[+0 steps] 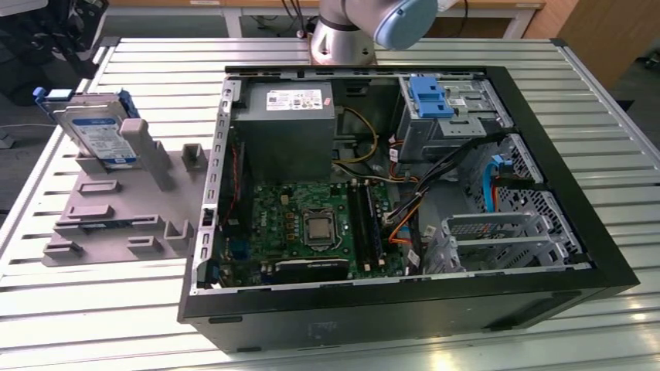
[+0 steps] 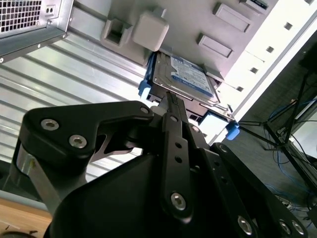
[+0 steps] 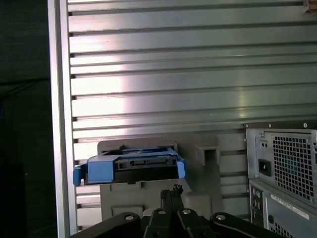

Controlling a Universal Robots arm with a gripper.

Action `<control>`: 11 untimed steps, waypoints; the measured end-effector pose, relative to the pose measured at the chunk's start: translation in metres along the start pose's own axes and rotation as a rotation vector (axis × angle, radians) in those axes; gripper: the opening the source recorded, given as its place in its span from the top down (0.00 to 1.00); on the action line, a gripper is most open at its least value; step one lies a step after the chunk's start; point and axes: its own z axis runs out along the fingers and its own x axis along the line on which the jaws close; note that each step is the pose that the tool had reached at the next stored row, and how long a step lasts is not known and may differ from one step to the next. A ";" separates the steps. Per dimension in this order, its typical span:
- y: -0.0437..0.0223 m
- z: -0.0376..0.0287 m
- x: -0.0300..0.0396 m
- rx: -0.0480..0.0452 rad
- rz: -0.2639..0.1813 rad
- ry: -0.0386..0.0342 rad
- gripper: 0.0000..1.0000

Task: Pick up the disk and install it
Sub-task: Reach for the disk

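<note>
We see the disk [image 1: 98, 135] standing tilted in a grey holder [image 1: 113, 209] near the desk's [image 1: 413, 54] edge at the exterior view's left, toward the far corner. Its white-and-blue label faces up and outward, and blue rails run along its sides. It leans back against an upright post of the holder, which lies flat on the slatted metal desk just beside the open computer case [image 1: 577, 255].

The case fills the middle of the desk. Inside it a grey power supply [image 1: 284, 127] lies toward the far side, a green motherboard [image 1: 309, 224] nearer us, and a blue latch [image 1: 428, 97] lies flat over the drive bays toward the far corner at the exterior view's right. Part of the arm [image 1: 361, 27] rises at the desk's far edge.

In both wrist views the tool [image 2: 168, 96] [image 3: 171, 191] points at the disk [image 2: 185, 77] [image 3: 131, 168]. Its fingers are pressed together with nothing between them. In the first wrist view a strip of the grey holder lies between the tips and the disk's connector end, so the tool is near the disk but apart from it.
</note>
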 end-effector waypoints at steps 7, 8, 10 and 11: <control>-0.0001 0.0000 0.0010 0.0000 0.000 0.0001 0.89; -0.0001 0.0000 0.0010 0.0001 0.000 0.0001 0.89; -0.0001 0.0000 0.0011 0.0000 0.000 0.0001 0.89; -0.0001 0.0000 0.0011 0.0000 0.000 0.0001 0.89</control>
